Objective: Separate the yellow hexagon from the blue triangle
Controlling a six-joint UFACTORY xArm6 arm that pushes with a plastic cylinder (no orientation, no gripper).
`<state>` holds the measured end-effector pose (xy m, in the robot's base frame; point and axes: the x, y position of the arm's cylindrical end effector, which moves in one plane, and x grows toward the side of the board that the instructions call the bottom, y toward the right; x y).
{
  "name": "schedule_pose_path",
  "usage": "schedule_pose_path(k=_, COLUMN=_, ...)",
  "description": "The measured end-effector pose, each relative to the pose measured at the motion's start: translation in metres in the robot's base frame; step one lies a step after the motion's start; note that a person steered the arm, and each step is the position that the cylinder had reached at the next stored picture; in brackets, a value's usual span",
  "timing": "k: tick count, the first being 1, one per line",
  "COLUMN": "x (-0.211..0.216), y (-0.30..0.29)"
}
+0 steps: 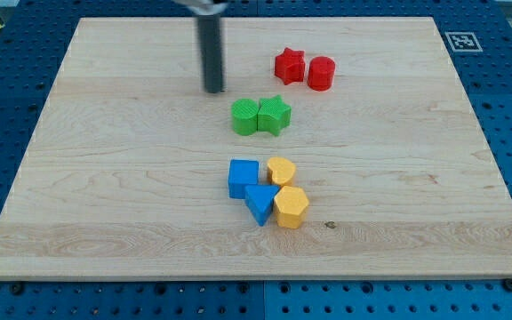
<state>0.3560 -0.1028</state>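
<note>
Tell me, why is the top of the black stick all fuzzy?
In the camera view, the rod's top blurs at the view's top edge, probably from motion; my tip and the blocks, like the yellow hexagon and blue triangle, look sharp, with soft, even light.

bench (105, 196): pale wood board, visible grain, matt, smooth | dark straight rod (212, 58): smooth, slight sheen, looks like metal | yellow plastic hexagon block (292, 206): matt, finely ribbed | blue plastic triangle block (260, 203): matt, ribbed | green plastic star block (275, 115): ribbed, matt | red plastic cylinder block (321, 73): ribbed, matt
</note>
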Motion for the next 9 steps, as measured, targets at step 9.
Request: schedule_pose_path(k=9, x=0.223, y=0.095)
